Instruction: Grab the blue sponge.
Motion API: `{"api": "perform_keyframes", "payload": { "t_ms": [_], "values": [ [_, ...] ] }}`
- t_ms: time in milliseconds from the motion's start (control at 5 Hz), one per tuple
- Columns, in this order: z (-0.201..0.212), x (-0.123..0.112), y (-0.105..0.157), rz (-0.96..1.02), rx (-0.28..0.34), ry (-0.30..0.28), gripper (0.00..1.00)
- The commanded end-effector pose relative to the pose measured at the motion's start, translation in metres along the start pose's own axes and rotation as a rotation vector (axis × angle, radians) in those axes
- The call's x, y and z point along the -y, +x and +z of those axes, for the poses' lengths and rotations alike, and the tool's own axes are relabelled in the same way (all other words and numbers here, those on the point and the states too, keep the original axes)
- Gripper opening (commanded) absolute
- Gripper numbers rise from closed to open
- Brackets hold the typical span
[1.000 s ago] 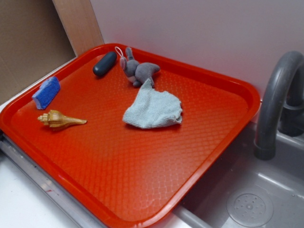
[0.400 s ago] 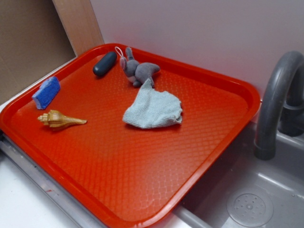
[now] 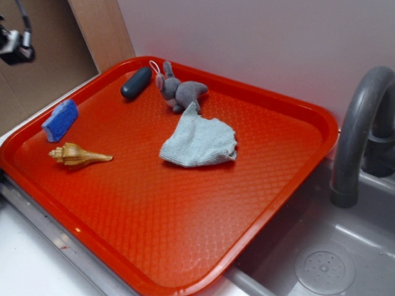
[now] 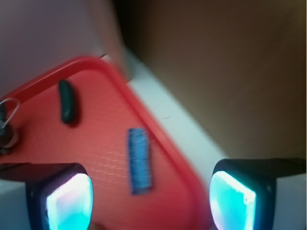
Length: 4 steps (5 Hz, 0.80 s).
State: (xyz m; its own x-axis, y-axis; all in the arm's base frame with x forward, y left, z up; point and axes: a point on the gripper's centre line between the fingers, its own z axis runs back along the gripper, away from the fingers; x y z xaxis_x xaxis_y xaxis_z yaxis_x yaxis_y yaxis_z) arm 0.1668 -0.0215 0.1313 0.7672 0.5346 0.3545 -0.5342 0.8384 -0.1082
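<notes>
While the blue sponge (image 3: 60,120) stands on its long narrow edge at the left edge of the red tray (image 3: 290,111), just inside the raised rim, the tool (image 4: 151,201) hangs high above it with jaws spread wide and nothing between them. Such a spread suits a descent over the sponge's narrow width. A navy capsule (image 3: 136,82) and a seashell (image 3: 77,155) lie near enough to call for a centred approach.

A pale lavender wall (image 3: 259,43) is backing the scene, brown cardboard (image 3: 49,43) leaning left, a grey sink (image 3: 321,259) and faucet (image 3: 361,123) sitting right.
</notes>
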Motion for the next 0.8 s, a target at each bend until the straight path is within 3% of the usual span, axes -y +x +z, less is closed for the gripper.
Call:
{"api": "perform_keyframes", "payload": {
  "t_ms": [0,400,600],
  "values": [
    [-0.062,0.013,-0.013,0.087,-0.125,-0.143,1.00],
    [-0.110,0.009,-0.035,0.032,-0.234,-0.104,1.00],
    [-0.111,0.016,-0.038,-0.060,-0.219,-0.037,0.00]
  ]
}}
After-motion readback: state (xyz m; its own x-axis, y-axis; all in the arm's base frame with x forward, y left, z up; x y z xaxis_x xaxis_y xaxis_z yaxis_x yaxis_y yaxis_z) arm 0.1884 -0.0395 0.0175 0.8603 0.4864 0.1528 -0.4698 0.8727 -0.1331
